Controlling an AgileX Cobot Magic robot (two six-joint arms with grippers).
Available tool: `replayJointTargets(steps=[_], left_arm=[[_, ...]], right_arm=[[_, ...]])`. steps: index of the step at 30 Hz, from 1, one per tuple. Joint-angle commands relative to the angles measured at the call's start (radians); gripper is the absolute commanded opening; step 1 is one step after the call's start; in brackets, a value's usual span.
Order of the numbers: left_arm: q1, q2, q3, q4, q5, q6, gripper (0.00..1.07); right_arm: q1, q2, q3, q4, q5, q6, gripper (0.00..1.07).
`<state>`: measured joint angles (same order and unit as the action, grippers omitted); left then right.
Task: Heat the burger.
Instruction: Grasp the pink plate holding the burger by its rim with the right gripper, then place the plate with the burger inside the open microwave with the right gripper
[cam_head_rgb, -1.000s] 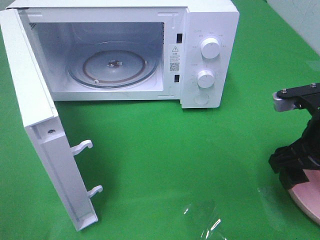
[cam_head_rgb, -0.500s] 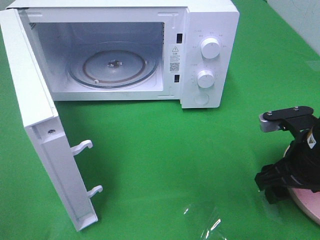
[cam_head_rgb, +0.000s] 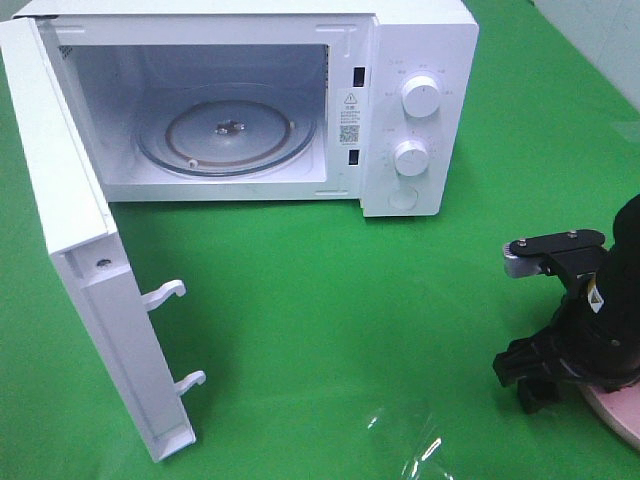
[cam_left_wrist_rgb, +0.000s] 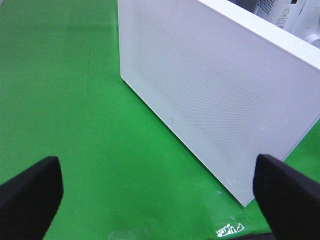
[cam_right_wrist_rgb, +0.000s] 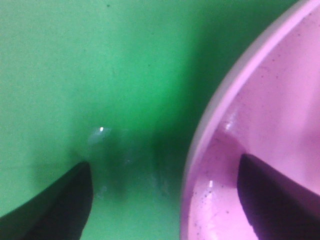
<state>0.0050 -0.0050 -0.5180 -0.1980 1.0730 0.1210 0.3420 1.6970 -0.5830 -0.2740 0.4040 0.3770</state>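
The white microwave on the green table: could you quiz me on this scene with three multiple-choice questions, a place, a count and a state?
1. Where is the flat pink round plate? A) inside the oven B) on the oven's roof C) on the green cloth, right of the white box-shaped microwave
2. How many round white knobs are on its panel? A) two B) one C) four
3. How is its white door? A) shut B) swung wide open C) removed
Answers: 1 C, it lies at the high view's lower right edge; 2 A, one above the other; 3 B, the glass turntable inside shows.
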Motion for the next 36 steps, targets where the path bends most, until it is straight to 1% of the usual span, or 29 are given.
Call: replayJointTargets(steps=[1,2,3,4,5,6,7,8,10,11,12,20,22,28,30,31,34,36], left_arm=[[0.002,-0.004,0.003,-0.011,-0.003,0.000,0.95],[0.002,-0.004,0.003,-0.011,-0.003,0.000,0.95],[0.002,-0.004,0.003,-0.011,-0.003,0.000,0.95],[0.002,-0.004,0.003,-0.011,-0.003,0.000,0.95],[0.002,-0.004,0.003,-0.011,-0.003,0.000,0.95],[0.002,-0.004,0.003,-0.011,-0.003,0.000,0.95],[0.002,-0.004,0.003,-0.011,-0.003,0.000,0.95],[0.002,-0.004,0.003,-0.011,-0.003,0.000,0.95],[0.002,-0.004,0.003,-0.011,-0.003,0.000,0.95],[0.002,-0.004,0.003,-0.011,-0.003,0.000,0.95],[0.002,-0.004,0.003,-0.011,-0.003,0.000,0.95],[0.002,-0.004,0.003,-0.011,-0.003,0.000,0.95],[0.002,-0.004,0.003,-0.011,-0.003,0.000,0.95],[0.002,-0.004,0.003,-0.011,-0.003,0.000,0.95],[0.002,-0.004,0.003,-0.011,-0.003,0.000,0.95],[0.002,-0.004,0.003,-0.011,-0.003,0.000,0.95],[0.002,-0.004,0.003,-0.011,-0.003,0.000,0.95],[0.002,-0.004,0.003,-0.011,-0.003,0.000,0.95]], right_arm=[[-0.002,0.022,0.008,-0.045,-0.010,0.035,0.73],[-0.002,0.022,0.008,-0.045,-0.009,0.041,0.68],[-0.002,0.022,0.008,-0.045,-0.006,0.041,0.60],[-0.002,0.022,0.008,-0.045,-0.006,0.041,0.60],[-0.002,0.022,0.008,-0.045,-0.006,0.041,0.47],[-0.002,0.022,0.008,-0.045,-0.006,0.041,0.47],[-0.002,0.022,0.008,-0.045,-0.006,0.041,0.41],[-0.002,0.022,0.008,-0.045,-0.006,0.041,0.41],[-0.002,0.022,0.008,-0.074,-0.008,0.040,0.10],[-0.002,0.022,0.008,-0.074,-0.008,0.040,0.10],[-0.002,0.022,0.008,-0.087,-0.006,0.040,0.00],[-0.002,0.022,0.008,-0.088,-0.004,0.042,0.00],[-0.002,0.009,-0.010,-0.092,0.046,0.042,0.00],[-0.002,-0.030,-0.015,-0.098,0.093,0.047,0.00],[0.001,-0.043,-0.015,-0.115,0.115,0.061,0.00],[0.001,-0.058,-0.015,-0.143,0.138,0.089,0.00],[0.001,-0.067,-0.015,-0.152,0.145,0.098,0.00],[0.001,-0.106,-0.015,-0.176,0.182,0.113,0.00]])
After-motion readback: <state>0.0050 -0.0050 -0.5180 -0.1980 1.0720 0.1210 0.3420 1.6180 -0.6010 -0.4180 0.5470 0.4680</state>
